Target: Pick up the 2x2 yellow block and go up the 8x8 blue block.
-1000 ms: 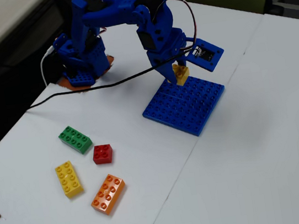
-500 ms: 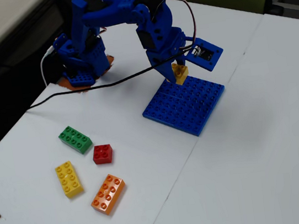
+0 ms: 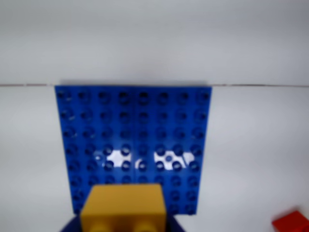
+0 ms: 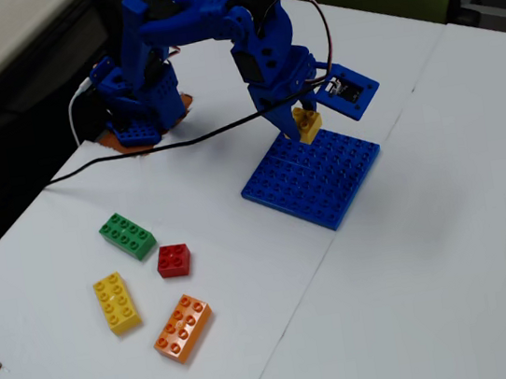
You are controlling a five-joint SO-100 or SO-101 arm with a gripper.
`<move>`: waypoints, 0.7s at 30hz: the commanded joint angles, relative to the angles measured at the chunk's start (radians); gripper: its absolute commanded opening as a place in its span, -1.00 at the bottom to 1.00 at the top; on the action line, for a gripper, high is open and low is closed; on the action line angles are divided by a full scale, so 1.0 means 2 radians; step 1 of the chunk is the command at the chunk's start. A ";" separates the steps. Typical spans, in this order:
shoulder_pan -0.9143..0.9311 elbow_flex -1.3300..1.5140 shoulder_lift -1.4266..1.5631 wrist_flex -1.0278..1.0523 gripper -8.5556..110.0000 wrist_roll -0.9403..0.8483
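The 2x2 yellow block [image 4: 307,124] is small and square, and it is held in my blue gripper [image 4: 301,122], which is shut on it. The block hangs just above the near-left edge of the 8x8 blue block [image 4: 320,183], a large flat blue baseplate lying on the white table. In the wrist view the yellow block [image 3: 124,207] fills the bottom centre, over the near edge of the blue baseplate [image 3: 135,125]. Whether the block touches the plate is unclear.
In the fixed view a green brick [image 4: 127,235], a red brick [image 4: 173,260], a long yellow brick [image 4: 116,302] and an orange brick [image 4: 183,327] lie at the front left. A black cable [image 4: 136,159] crosses the table. The red brick shows in the wrist view [image 3: 292,222].
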 commanded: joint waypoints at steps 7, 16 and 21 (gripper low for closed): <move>-0.007 -0.024 0.002 0.004 -0.86 -0.002; -0.005 -0.019 -0.005 0.018 -0.86 -0.015; -0.008 -0.016 -0.008 0.019 -0.86 -0.015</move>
